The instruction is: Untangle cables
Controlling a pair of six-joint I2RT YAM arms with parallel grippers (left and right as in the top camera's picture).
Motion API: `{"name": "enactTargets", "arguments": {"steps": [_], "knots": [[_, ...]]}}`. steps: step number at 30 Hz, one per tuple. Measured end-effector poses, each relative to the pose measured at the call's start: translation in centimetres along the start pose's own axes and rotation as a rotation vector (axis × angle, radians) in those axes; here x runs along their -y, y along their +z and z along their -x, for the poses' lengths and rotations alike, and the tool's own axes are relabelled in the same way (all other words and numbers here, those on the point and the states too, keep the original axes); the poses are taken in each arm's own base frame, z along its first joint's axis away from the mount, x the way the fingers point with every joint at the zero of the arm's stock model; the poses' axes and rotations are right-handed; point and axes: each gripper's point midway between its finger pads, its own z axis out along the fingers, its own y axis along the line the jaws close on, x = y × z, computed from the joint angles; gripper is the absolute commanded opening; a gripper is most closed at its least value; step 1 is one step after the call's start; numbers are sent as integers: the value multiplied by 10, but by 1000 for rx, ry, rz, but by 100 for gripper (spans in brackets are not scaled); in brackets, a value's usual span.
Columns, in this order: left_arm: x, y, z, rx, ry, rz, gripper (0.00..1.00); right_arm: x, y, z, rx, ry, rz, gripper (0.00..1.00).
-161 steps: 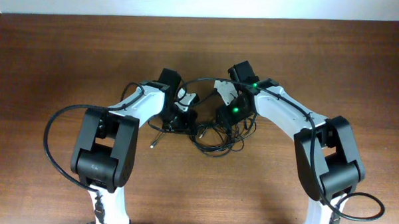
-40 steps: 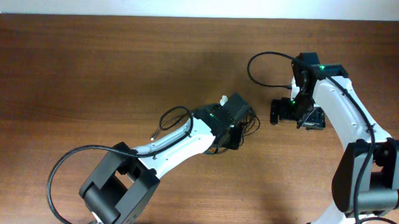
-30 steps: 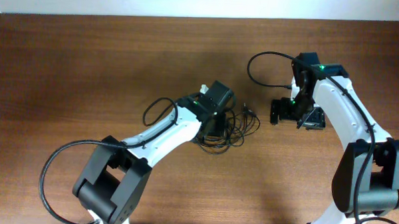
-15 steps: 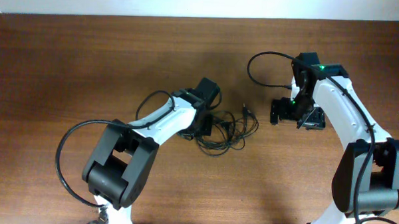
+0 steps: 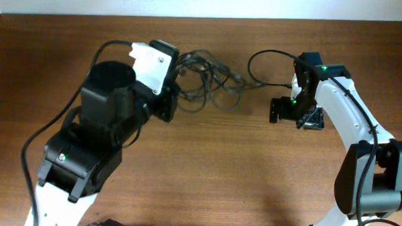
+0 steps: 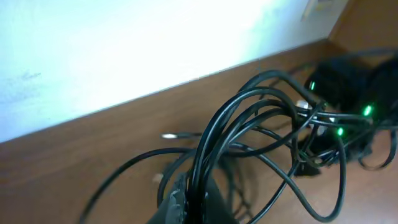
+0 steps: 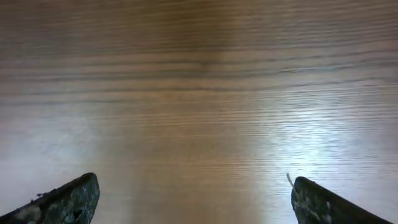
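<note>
Left gripper is clenched on the cables: a bunch of strands is pinched together between the jaws and runs up and away from them. The rest fans out ahead of the jaws in loose loops that cross one another. The bundle hangs in front of the jaws, raised clear of the table, with the white wall behind it. My read is that it is held high so the loops sag apart under their own weight and show where they cross. One metal-tipped plug end pokes out just ahead and to the side of the jaws. No other plug ends can be made out. Right gripper is released, with the jaws spread wide and nothing between them. Its fingers sit at the two lower corners of the wrist view, and there is only bare wood ahead. It stands beyond the far end of the bundle from the left jaws, apart from it and apparently waiting for a strand to take. The right arm, green lights showing, lies straight past the loops, and its own thicker cable arcs close to the outermost strands. I cannot tell whether they touch. That cable could get caught up in a grab. The knot at the crossings does not look loosened yet.
</note>
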Motion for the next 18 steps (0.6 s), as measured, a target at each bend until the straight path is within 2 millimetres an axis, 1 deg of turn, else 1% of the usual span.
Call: {"name": "enactTargets", "arguments": {"steps": [1,2,4,5,6,7,8,10,11,12,13,14,16,18], "knots": [[0,4,-8,-37,12,-1,0,-2,0,0,1,-1,13,100],[-1,12,-19,-85,18,0,3,-4,0,1,4,0,27,88],[-5,33,-42,-189,3,21,5,-5,-1,2,2,3,56,76],[-6,43,-53,-234,-10,25,5,-4,-2,3,3,11,78,67],[-7,50,-60,-264,-19,25,5,-6,-3,5,1,-1,136,63],[-7,60,-71,-311,-30,24,5,-8,-8,7,7,-29,224,62],[-8,67,-80,-346,-38,24,5,-12,-14,6,8,-73,327,61],[-12,82,-100,-427,-74,5,4,-20,-43,0,44,-153,573,57],[-11,89,-109,-459,-105,-30,3,-23,-66,-7,86,-208,709,56],[-10,96,-116,-483,-133,-72,2,-24,-77,-12,106,-231,771,56],[-7,100,-119,-493,-154,-134,2,-28,-92,-18,140,-275,852,57],[-3,106,-123,-500,-184,-245,1,-34,-103,-22,175,-325,910,62],[1,110,-125,-483,-200,-396,0,-50,-117,-30,231,-441,1000,69],[0,113,-126,-466,-210,-471,0,-66,-122,-37,255,-544,1038,75]]}}
